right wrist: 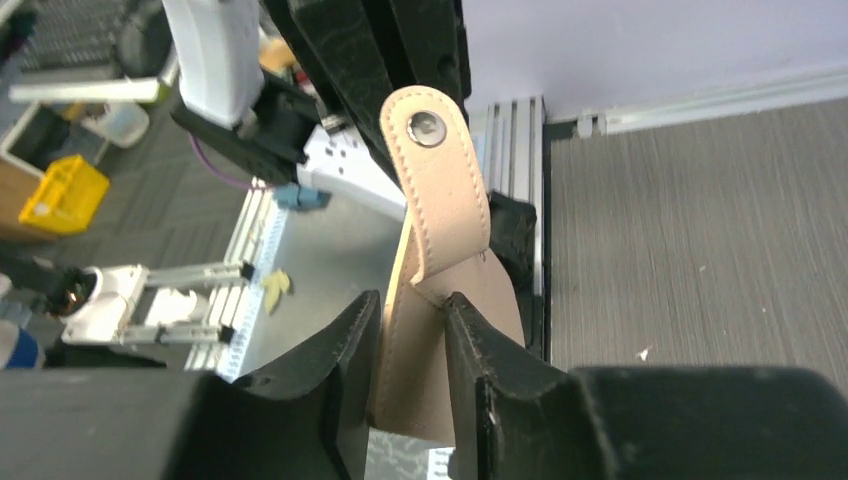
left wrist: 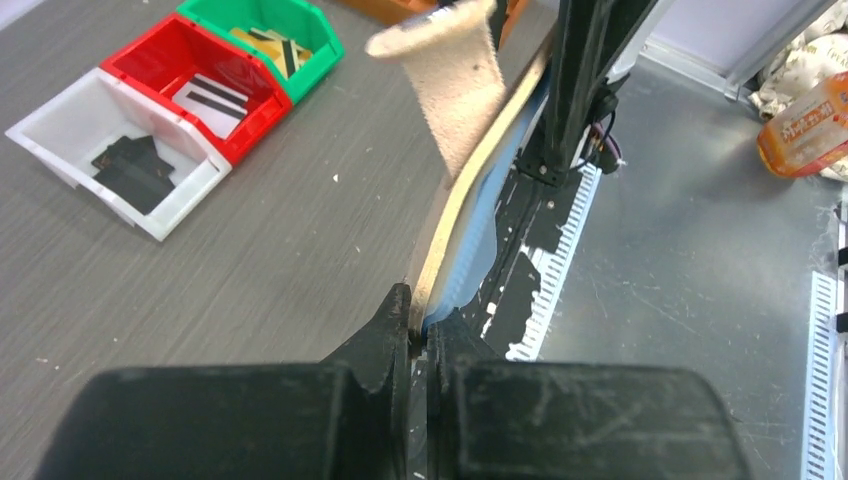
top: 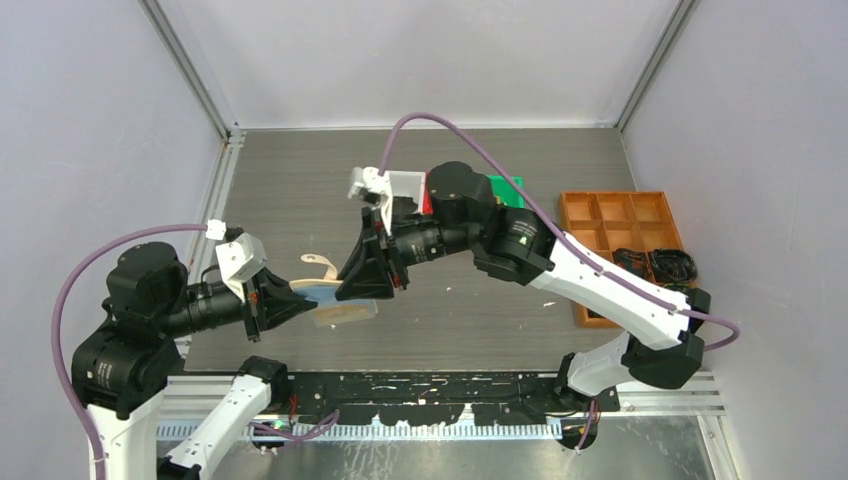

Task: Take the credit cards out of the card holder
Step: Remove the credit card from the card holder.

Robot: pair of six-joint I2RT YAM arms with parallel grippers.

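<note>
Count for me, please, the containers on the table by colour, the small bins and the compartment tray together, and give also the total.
White bin: 1
Red bin: 1
Green bin: 1
Orange compartment tray: 1
Total: 4

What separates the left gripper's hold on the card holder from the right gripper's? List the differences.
The left gripper is shut tight on the thin edge of the card holder; the right gripper has its jaws parted with the beige leather between them, and whether they press it is unclear. The left gripper reaches in from the left, the right gripper from the right. Both meet at the same holder.
</note>
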